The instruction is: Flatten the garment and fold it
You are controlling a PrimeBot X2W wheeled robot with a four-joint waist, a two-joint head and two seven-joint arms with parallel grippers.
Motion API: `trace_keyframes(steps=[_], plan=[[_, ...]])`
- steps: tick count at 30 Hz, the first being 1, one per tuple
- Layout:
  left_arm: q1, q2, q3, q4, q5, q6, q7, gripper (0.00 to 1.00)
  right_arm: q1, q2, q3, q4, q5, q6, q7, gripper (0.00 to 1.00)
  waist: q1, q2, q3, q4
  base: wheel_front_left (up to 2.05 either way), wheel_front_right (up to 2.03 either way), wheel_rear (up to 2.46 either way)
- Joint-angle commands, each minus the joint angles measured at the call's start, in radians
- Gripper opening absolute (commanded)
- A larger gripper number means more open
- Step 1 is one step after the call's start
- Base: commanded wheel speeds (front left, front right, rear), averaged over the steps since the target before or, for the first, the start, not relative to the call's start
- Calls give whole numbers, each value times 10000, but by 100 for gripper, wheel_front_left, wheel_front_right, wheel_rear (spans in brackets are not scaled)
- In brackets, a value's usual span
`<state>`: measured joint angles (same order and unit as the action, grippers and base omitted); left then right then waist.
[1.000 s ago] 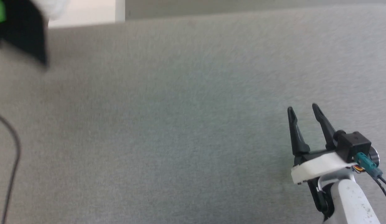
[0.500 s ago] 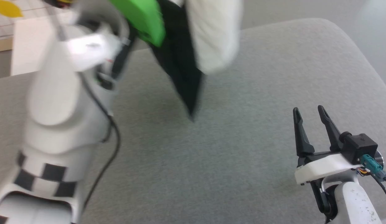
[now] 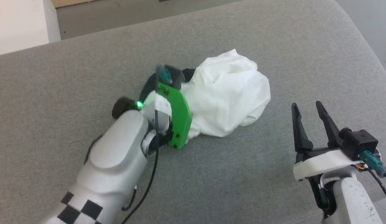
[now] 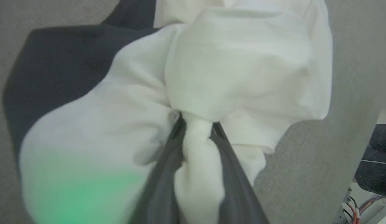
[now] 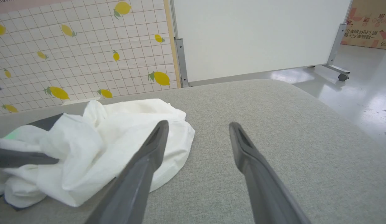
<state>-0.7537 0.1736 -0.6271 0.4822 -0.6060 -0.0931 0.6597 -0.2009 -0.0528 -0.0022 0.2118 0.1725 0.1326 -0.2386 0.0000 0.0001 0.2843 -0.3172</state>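
The garment (image 3: 230, 93) lies crumpled in a heap on the grey cushioned surface (image 3: 87, 62), mostly white, with a black part (image 3: 186, 73) at its far left. My left gripper (image 4: 197, 124) is shut on a bunched white fold of it; in the head view its green mount (image 3: 179, 115) presses against the heap's left side and the fingers are buried in cloth. In the left wrist view, white cloth (image 4: 242, 68) bulges over a black patch (image 4: 62, 62). My right gripper (image 3: 305, 105) stands open and holds nothing, to the right of the heap (image 5: 96, 140) and apart from it.
The surface rounds off and drops to the floor at the right (image 3: 367, 46). Beyond its far edge stand a wheeled white board (image 5: 258, 34), a lemon-patterned tiled wall (image 5: 81, 56) and a cardboard box (image 5: 367, 25). A dark finger of the left gripper (image 5: 21, 157) shows in the right wrist view.
The head camera has swung. My left arm has come down from holding the garment in the air, and the garment now rests on the surface. The right gripper stays open in place.
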Motion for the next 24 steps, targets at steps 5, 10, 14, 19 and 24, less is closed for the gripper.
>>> trace_keyframes(steps=[5,10,14,19,24], plan=[[632,-130,-40,199,-334,185,303,100,-176,25,-5,142,22,-19,-130,100,0,-1,-131,194,0,0,0],[937,-20,638,-575,-231,476,-1721,100,-70,25,-65,131,-161,-19,-139,100,0,-1,-538,423,0,0,0],[1393,154,1442,-1272,94,795,-4421,100,155,25,-199,-108,-333,-19,-41,100,0,-1,-958,655,0,0,0],[2242,468,2276,-1918,564,1354,-7221,100,477,26,-333,-656,-620,-19,246,100,0,-1,-1404,974,0,0,0],[3330,751,2867,-2428,821,1760,-8829,100,831,26,-459,-1232,-802,-19,624,100,0,-1,-1707,1264,0,0,0]])
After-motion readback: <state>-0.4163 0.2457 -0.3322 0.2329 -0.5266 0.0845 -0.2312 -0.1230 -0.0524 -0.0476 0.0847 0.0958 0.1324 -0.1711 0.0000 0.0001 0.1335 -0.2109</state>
